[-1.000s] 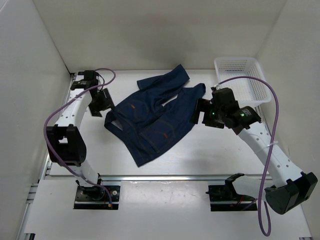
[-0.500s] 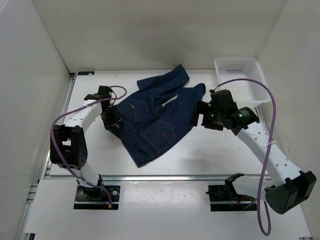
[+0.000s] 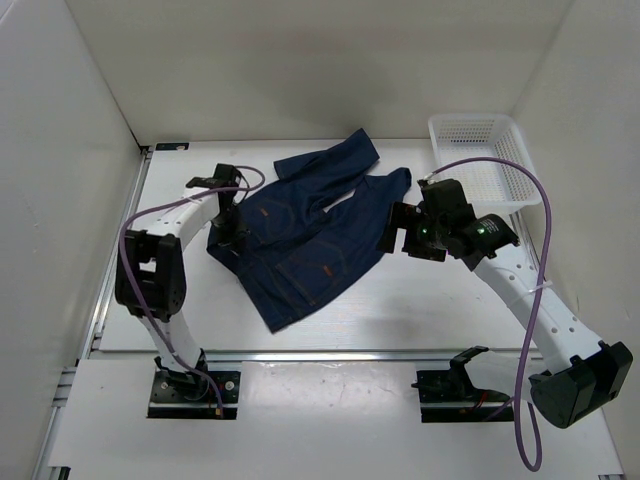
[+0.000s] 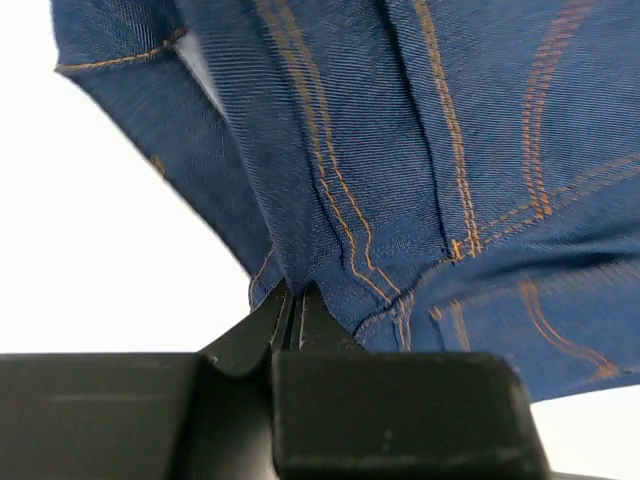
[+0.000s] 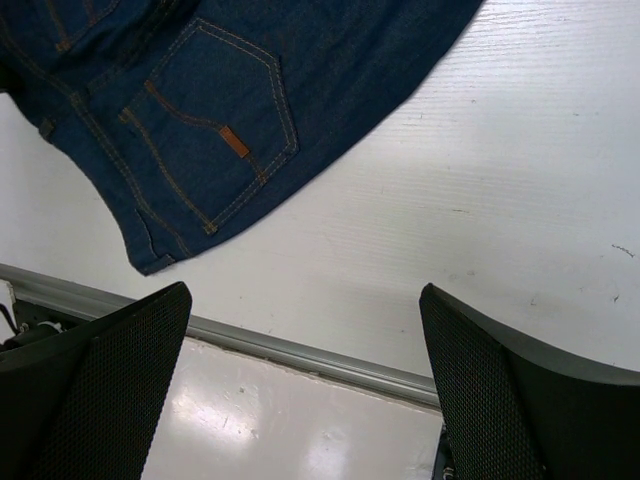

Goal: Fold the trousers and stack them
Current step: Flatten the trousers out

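Overhead, the trousers [image 3: 305,235] lie spread across the middle of the worktop [image 3: 440,300], one leg reaching toward the far edge; a white basket [image 3: 480,165] sits in the far right corner. The left hand [image 3: 236,232] is on their left side, and the right hand [image 3: 397,228] hovers at their right side. Left wrist: the fingertips [image 4: 262,325] are clenched on a fold of denim. Right wrist: the fingers [image 5: 90,380] stand wide apart, gripping nothing, over bare worktop beside a back pocket [image 5: 215,110]

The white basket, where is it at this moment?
In the top view, the white basket stands at the far right corner of the table, right of the trousers, behind the right end effector.
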`<state>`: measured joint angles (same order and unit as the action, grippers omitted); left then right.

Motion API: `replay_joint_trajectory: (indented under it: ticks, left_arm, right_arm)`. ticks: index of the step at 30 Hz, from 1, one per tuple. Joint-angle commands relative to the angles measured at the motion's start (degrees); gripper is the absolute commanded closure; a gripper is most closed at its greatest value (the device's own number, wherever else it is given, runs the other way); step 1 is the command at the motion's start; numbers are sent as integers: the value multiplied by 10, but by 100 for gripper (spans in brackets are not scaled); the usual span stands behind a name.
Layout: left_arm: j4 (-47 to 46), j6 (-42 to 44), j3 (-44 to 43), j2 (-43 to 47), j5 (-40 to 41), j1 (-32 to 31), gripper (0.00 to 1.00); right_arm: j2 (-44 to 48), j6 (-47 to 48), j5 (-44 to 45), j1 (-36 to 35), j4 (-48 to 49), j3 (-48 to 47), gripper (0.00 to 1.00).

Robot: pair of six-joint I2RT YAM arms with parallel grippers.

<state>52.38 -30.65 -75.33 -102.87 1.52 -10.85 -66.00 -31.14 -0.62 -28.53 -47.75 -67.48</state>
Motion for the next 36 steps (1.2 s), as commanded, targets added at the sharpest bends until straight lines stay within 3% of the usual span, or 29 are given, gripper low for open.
replay_joint_trajectory:
  ticks: [1, 4, 8, 9, 11, 12, 16, 17, 18, 19, 21, 22, 26, 30, 32, 33, 34, 36]
  left_arm:
    - [87, -28, -67, 79, 104, -43, 90]
    - [190, -78, -108, 94, 161, -77, 90]
    - [229, -133, -114, 94, 212, -104, 90]
    - [234, -143, -114, 78, 220, -104, 81]
    - [234, -159, -119, 61, 236, -104, 22]
    - [239, -159, -126, 46, 242, -104, 0]
    - [245, -159, -134, 29, 267, -104, 1]
    - [245, -159, -134, 29, 259, -99, 11]
    - [237, -159, -126, 29, 259, -99, 44]
    - [215, -153, -117, 44, 246, -99, 50]
    - [176, -128, -73, 64, 197, -74, 47]
    - [153, -118, -55, 85, 178, -62, 31]
    - [64, -63, 13, 99, 95, 4, 26]
    - [33, -37, -23, 71, 73, 60, 26]
    - [25, -37, -50, 9, 46, 90, 23]
    - [25, -29, -62, -14, 16, 107, 19]
    - [25, -29, -87, -34, 2, 135, 9]
    - [15, -24, -104, -78, -23, 158, 2]
  right_arm:
    - [11, 11, -4, -2, 11, -7, 0]
    - [6, 11, 1, -2, 11, -7, 0]
    - [1, 11, 1, -2, 16, -7, 0]
    - [1, 11, 1, -2, 16, -2, 0]
    - [1, 11, -4, -2, 16, -2, 0]
    - [1, 11, -4, -2, 16, -2, 0]
    - [7, 16, -4, -2, 16, -2, 0]
    - [7, 16, -4, -2, 16, -2, 0]
    - [7, 16, -4, -2, 16, -2, 0]
    - [7, 16, -4, -2, 11, -2, 0]
    - [7, 16, -4, -2, 11, -2, 0]
    - [7, 16, -4, -2, 11, -2, 0]
    - [7, 21, -10, -2, 11, -2, 0]
    - [12, 27, -10, -8, 11, -2, 2]
    - [12, 27, -16, -25, 11, 11, 2]
    - [12, 27, -16, -33, 11, 17, 2]
    - [18, 21, -10, -52, 11, 23, 2]
    - [36, 4, 6, -70, -2, 43, 1]
